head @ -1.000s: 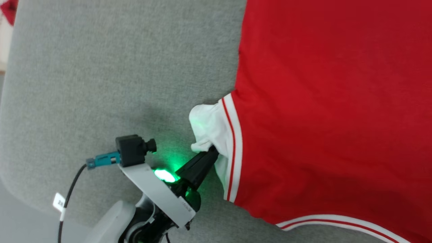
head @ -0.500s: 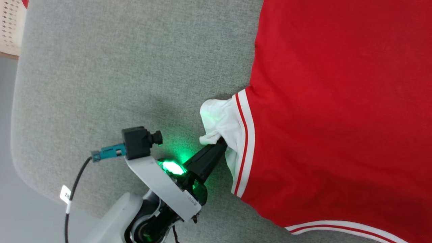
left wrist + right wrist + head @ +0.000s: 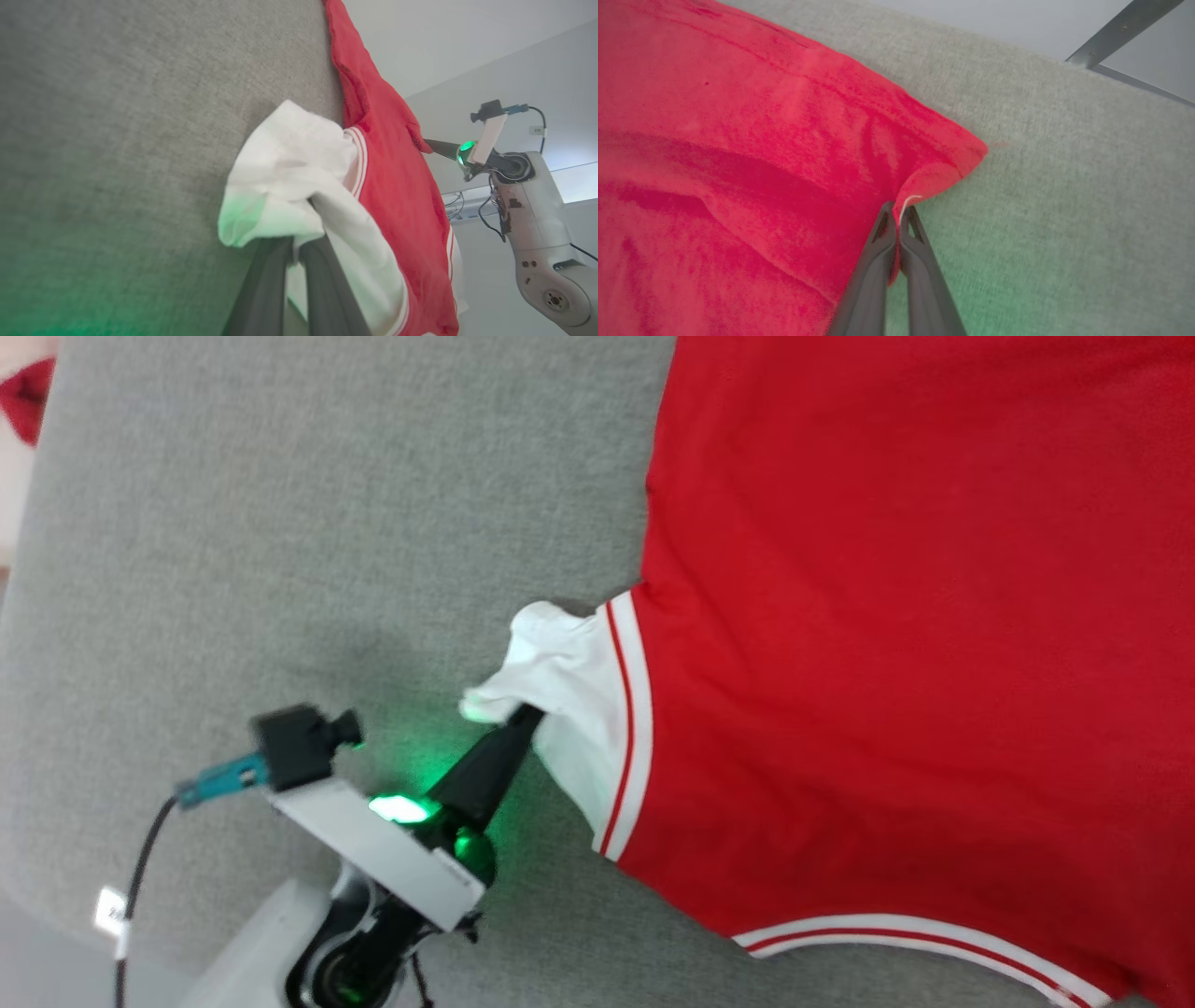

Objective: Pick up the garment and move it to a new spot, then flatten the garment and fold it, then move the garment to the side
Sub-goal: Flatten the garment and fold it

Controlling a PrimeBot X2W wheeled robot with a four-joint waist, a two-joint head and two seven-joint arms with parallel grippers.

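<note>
My left gripper (image 3: pixel 525 717) is pinching the white sleeve (image 3: pixel 560 663) of the jersey (image 3: pixel 887 616) and my right gripper (image 3: pixel 899 212) is clamping its red corner, the jersey lying spread between them on the gray cushion (image 3: pixel 327 523).

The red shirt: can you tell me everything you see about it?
The garment is a soft-looking red jersey with white trim carrying thin red stripes and white sleeves. It lies spread, mostly flat with slight wrinkles, on the grey fabric surface. The left gripper is shut on the bunched white sleeve; the right gripper is shut on a red corner.
</note>
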